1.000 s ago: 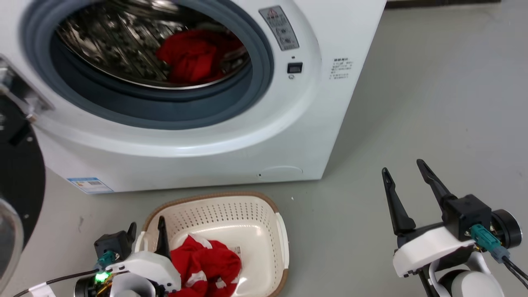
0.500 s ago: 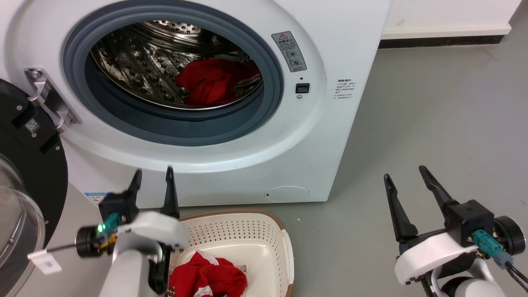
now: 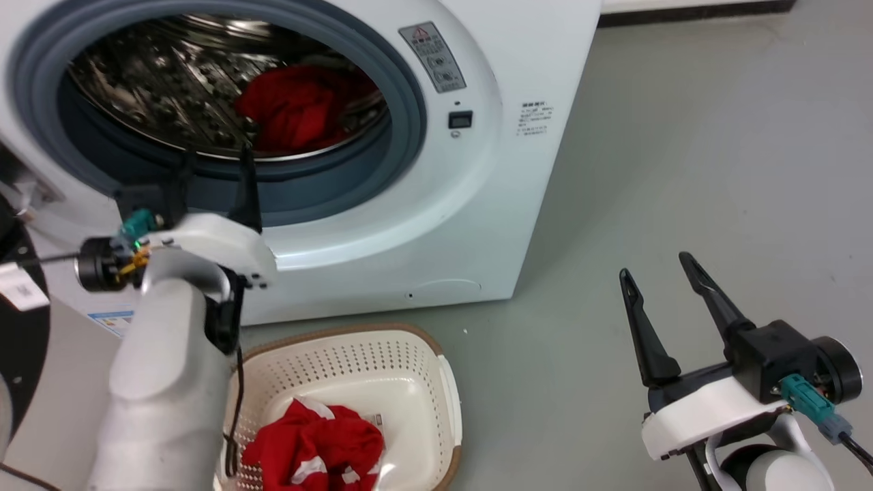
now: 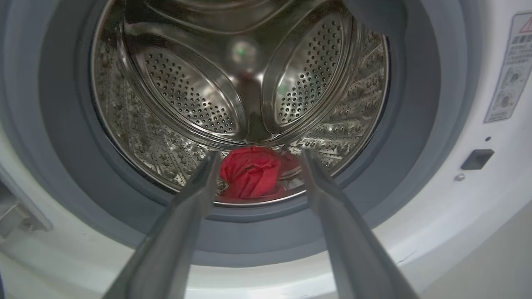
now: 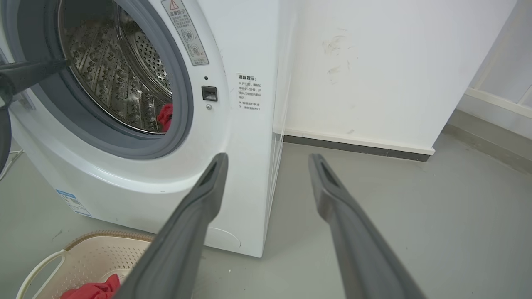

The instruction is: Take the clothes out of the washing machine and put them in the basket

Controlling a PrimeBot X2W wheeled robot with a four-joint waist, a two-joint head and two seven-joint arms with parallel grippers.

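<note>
- Red garment [image 3: 293,109]: bright red, soft and crumpled into a bunched lump. It lies on the bottom of the steel drum [image 4: 187,95], close to the front lip.
- Second red bundle [image 3: 314,447]: same red fabric with white trim patches among the folds. It sits in the basket [image 3: 409,348], on the near-left part of the bottom in the head view.
- A bit of paper label [image 3: 374,417] on the basket bottom shows just beside the bundle.
- Basket: cream plastic with perforated sides, rounded corners and a brown rim. It stands on the grey floor [image 3: 682,136] just in front of the washing machine [image 3: 477,204], below the porthole.
- Washing machine: white, with a grey rubber ring round the porthole. The black-framed door [image 3: 17,320] is swung open at the left, and a warning sticker [image 3: 432,58] sits to the right of the opening.
- Left gripper [image 3: 215,151]: at porthole height, just outside the opening, fingers spread with nothing between them. In the left wrist view the drum garment sits framed between the fingertips but deeper in, untouched.
- Right gripper [image 3: 655,266]: fingers parted and empty. It hangs low over the floor, well to the right of the machine and the basket.
</note>
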